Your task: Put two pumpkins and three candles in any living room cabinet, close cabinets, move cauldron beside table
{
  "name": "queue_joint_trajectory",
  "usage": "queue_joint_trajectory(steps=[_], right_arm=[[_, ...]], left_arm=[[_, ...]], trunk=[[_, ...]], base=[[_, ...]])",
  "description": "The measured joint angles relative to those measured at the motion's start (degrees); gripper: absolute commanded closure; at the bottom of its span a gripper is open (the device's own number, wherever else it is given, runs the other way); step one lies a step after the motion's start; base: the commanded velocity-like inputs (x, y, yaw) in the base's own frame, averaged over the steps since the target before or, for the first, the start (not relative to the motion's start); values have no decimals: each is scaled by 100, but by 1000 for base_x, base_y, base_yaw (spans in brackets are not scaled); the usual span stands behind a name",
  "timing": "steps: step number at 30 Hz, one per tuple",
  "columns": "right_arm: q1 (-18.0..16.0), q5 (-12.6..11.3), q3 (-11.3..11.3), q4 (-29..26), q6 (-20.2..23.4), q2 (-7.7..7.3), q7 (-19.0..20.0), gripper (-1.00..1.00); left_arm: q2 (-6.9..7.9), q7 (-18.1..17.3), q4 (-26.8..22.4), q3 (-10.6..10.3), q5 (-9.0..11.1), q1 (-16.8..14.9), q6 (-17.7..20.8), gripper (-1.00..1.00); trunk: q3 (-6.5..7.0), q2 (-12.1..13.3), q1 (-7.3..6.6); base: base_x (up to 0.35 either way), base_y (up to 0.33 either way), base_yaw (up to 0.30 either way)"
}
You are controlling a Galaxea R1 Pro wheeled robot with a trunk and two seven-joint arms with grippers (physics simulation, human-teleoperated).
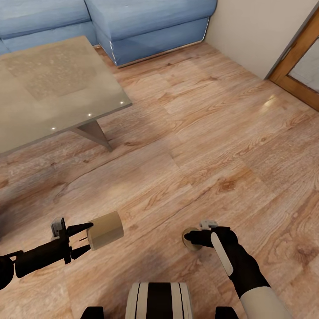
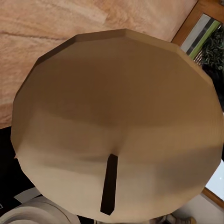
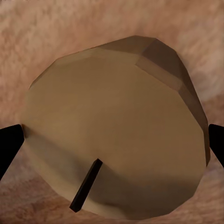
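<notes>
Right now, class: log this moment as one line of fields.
left gripper: shut on candle | right gripper: shut on second candle | table: ahead left | sofa: beyond

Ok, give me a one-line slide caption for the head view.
Each gripper, left and right, holds a candle above the wood floor beside the table.

candles: 2 (image 1: 105, 230) (image 1: 191, 239) | table: 1 (image 1: 53, 88) | sofa: 1 (image 1: 133, 22)
</notes>
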Motion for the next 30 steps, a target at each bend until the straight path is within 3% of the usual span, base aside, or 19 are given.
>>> queue_joint_trajectory(steps=[7, 11, 30], right_arm=[[0, -5, -9, 0, 0, 0, 2, 100], [1, 253, -17, 59, 12, -2, -12, 100], [2, 184, -35, 50, 9, -10, 67, 100]], left_arm=[[2, 0, 2, -1, -1, 0, 0, 100], [3, 0, 0, 1, 7, 1, 0, 100], [5, 0, 52, 6, 18, 0, -1, 100]], trunk=[[0, 0, 0], [87, 5, -10], [509, 31, -59]], base=[[0, 0, 0], [0, 0, 0], [0, 0, 0]])
